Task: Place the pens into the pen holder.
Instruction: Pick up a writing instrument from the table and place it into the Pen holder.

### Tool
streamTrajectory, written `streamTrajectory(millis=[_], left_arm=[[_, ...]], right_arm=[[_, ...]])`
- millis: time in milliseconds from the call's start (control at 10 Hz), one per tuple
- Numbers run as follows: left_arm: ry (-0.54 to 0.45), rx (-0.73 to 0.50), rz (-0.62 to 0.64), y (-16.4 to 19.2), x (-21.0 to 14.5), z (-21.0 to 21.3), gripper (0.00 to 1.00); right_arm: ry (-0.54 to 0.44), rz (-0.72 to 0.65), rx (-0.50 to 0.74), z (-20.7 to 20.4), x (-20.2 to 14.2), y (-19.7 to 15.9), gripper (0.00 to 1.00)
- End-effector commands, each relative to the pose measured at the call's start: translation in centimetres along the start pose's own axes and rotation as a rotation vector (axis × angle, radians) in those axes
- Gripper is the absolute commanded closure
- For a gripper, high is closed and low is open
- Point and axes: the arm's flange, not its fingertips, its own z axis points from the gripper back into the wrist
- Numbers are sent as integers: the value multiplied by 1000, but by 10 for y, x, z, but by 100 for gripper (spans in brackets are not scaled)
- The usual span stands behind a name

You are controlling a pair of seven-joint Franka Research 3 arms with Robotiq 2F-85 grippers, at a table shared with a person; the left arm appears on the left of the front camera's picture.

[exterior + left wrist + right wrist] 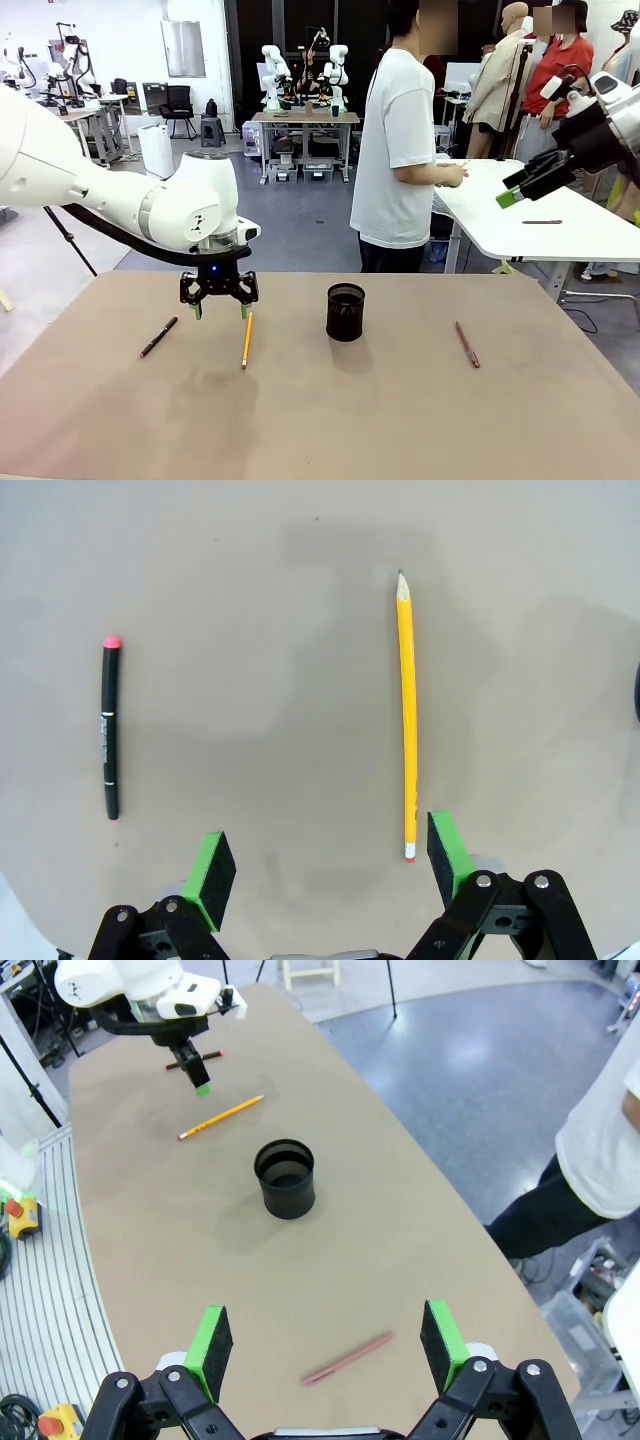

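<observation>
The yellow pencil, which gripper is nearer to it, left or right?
Left. The left gripper hangs open low, one pad beside the eraser end of the pencil; the right gripper is raised high off to the right, well away.

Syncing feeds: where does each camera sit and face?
Front: robot's side, facing the person across the table; left gripper low, right gripper raised.
Left wrist: looks down past its open gripper at the pencil.
Right wrist: high, looks down past its open gripper at the holder, red pen.
All three share the pencil.
</observation>
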Motion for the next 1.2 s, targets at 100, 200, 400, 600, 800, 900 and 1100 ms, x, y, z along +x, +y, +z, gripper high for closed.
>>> streamTrajectory(millis=[100, 200, 400, 600, 800, 900, 1100], left_arm=[[0, -19, -2, -15, 24, -29, 0], [26, -25, 11, -14, 26, -31, 0], [42, -49, 12, -19, 33, -41, 0], [43, -65, 9, -25, 43, -48, 0], [73, -56, 0, -27, 44, -50, 0], [64, -58, 10, -33, 52, -57, 0], [79, -44, 5, -33, 55, -59, 0]], right_arm=[[-3, 2, -5, 1, 3, -1, 0], [-3, 2, -5, 1, 3, -1, 0], [-3, 2, -5, 1, 3, -1, 0], [-3, 2, -5, 1, 3, -1, 0], [-3, 2, -5, 1, 3, -1, 0], [-3, 2, -5, 1, 3, -1, 0], [-3, 2, -5, 1, 3, -1, 0]])
